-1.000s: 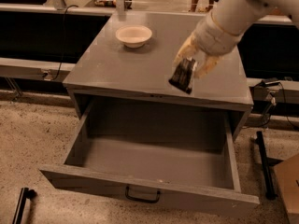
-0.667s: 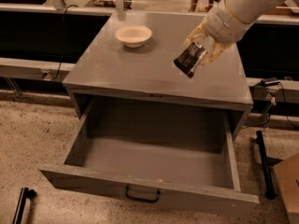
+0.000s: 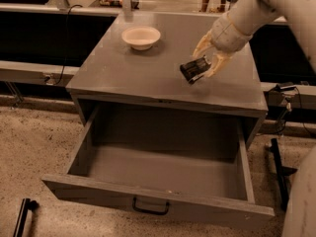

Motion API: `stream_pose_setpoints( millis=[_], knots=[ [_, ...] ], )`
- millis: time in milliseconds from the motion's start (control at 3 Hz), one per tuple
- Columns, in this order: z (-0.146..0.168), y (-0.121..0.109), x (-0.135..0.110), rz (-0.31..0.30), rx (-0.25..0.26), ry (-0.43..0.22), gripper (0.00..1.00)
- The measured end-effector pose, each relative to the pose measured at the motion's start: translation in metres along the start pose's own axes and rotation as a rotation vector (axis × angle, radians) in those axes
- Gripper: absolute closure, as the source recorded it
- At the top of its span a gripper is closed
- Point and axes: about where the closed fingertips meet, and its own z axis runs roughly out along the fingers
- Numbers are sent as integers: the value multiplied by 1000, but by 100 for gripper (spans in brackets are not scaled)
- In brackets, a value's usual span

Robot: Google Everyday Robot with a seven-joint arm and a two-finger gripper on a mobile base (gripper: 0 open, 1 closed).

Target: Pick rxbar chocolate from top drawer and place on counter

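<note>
The rxbar chocolate (image 3: 194, 69) is a small dark bar in my gripper (image 3: 203, 63), whose pale fingers are opening to let it go. The gripper hangs just above the right part of the grey counter (image 3: 128, 73), with the bar tilted, its low end close to the surface. My white arm comes in from the upper right. The top drawer (image 3: 163, 164) stands pulled open below the counter, its grey inside bare, with a dark handle (image 3: 150, 207) at front centre.
A white bowl (image 3: 141, 36) stands on the counter at the back left. A dark bar-like object (image 3: 24, 214) lies on the speckled floor at lower left. Black stands and cables are at the right of the cabinet.
My gripper has moved with the bar a little down and back over the counter and turned it, so the bar now lies more level.
</note>
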Motion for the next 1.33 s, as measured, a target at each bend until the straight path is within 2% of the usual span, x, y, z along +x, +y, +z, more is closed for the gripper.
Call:
stream_pose_setpoints(
  millis=[333,667,1000,1333],
  knots=[
    [4,0,1,18,-1,-3,11],
    [7,-1,0,19,-3,-6,0],
    [3,8,11,88,-6,4,0],
    [-9,5,16,164,-11,101,0]
  ],
)
